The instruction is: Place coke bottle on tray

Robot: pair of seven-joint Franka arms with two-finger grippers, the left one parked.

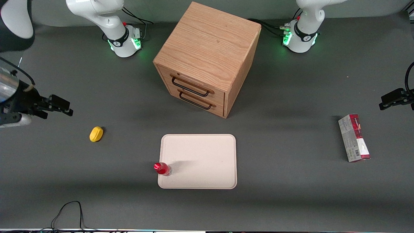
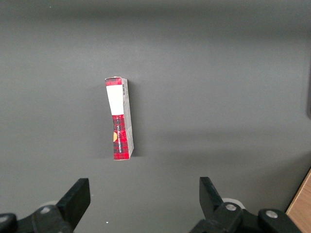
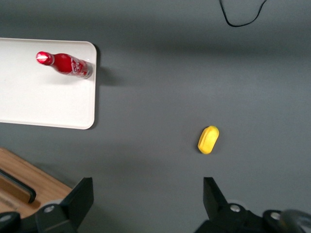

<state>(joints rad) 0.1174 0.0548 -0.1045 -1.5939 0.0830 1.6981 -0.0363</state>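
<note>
Bottle's down: coke bottle (image 1: pixel 162 169) stands upright on the tray (image 1: pixel 207 155), at its working-arm edge, nearer the camera. We judge placement done; only confirming it's stable remains. Gripper (image 1: pixel 66 109) hangs well away from the tray toward the working arm's end, fingers spread, empty. Tray: smooth, cream, low rim, rounded corners

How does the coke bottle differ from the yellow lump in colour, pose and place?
The coke bottle is red with a clear base; the yellow lump is plain yellow. The bottle stands upright; the lump lies low and rounded. The bottle is on the tray, at its edge; the lump lies on the bare table, toward the working arm's end. Both are small. The gripper, fingers open, hangs above the table near the lump, holding nothing.
</note>
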